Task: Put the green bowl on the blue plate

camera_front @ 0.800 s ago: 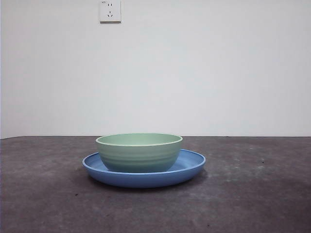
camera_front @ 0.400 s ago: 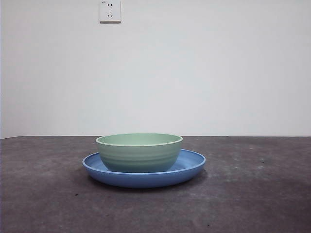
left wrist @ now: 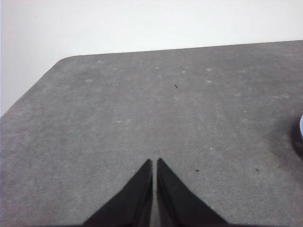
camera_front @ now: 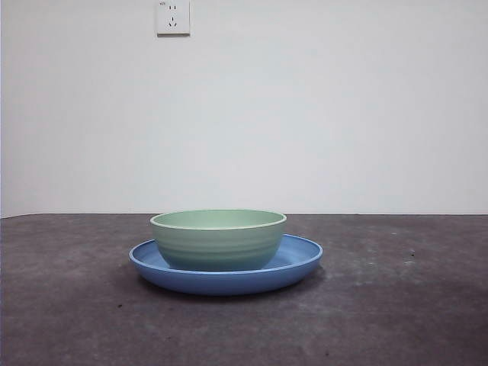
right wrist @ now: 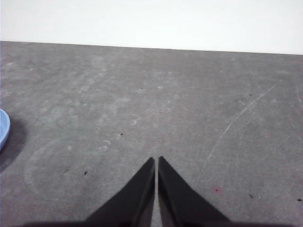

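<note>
Front view: the green bowl point(camera_front: 218, 239), pale mint with faint ridges round its wall and a lighter rim, stands upright on the blue plate point(camera_front: 299, 261), a wide glossy dish on the dark grey worktop point(camera_front: 396, 305). The bowl hides the plate's middle. A white wall socket point(camera_front: 173, 17) sits high above the bowl.

Left wrist view: the left gripper point(left wrist: 155, 163) is closed to a slit over bare worktop; only a sliver of the plate's rim shows at the frame edge.

Right wrist view: the right gripper point(right wrist: 155, 161) is likewise pinched together, holding nothing, with the plate cut off at the frame edge.

green bowl point(camera_front: 218, 239): upright, on blue plate point(camera_front: 299, 263) | plate: flat
</note>
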